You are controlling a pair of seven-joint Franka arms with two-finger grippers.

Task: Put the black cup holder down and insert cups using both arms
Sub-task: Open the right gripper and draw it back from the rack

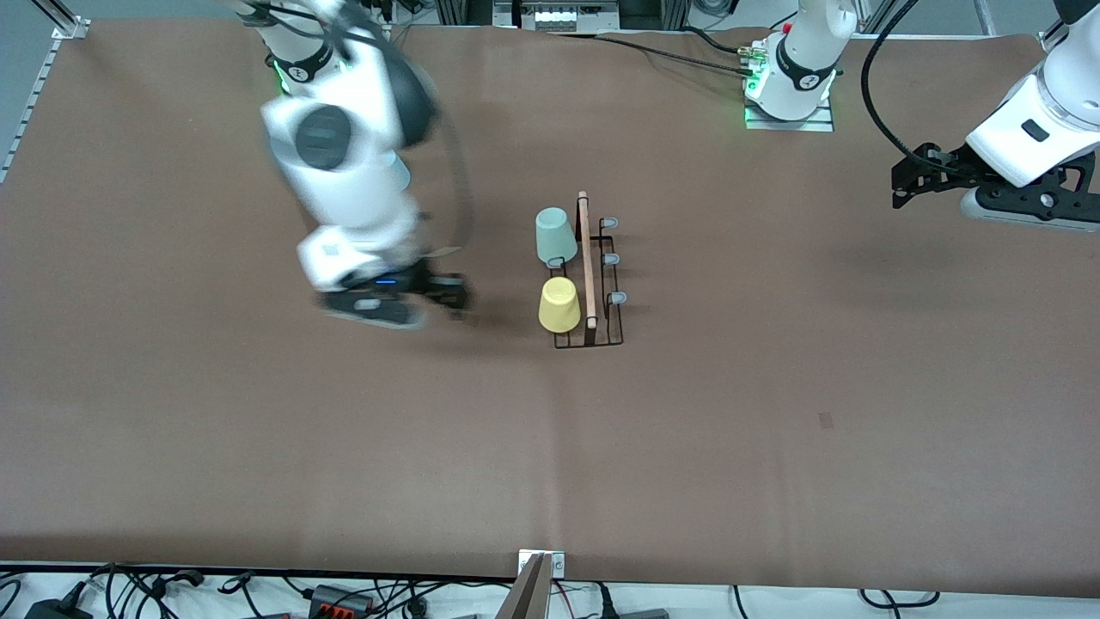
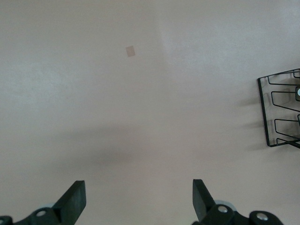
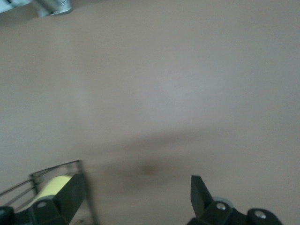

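Note:
The black cup holder (image 1: 589, 258) stands mid-table with its wooden bar on top. A pale green cup (image 1: 555, 235) and a yellow cup (image 1: 559, 304) hang upside down on its pegs on the side toward the right arm's end. The pegs (image 1: 611, 258) on the side toward the left arm's end are bare. A light blue cup is partly in view behind the right arm. My right gripper (image 1: 451, 297) is open and empty, well above the table beside the yellow cup; its wrist view (image 3: 138, 197) shows the yellow cup (image 3: 51, 187). My left gripper (image 1: 902, 180) is open and empty over the left arm's end of the table; its wrist view (image 2: 139, 199) shows the holder's edge (image 2: 281, 110).
A small darker patch (image 1: 825, 419) marks the brown table cover nearer the front camera than the left gripper; it also shows in the left wrist view (image 2: 130, 51). The left arm's base (image 1: 791, 86) stands at the table's edge. Cables (image 1: 344, 593) lie along the edge nearest the camera.

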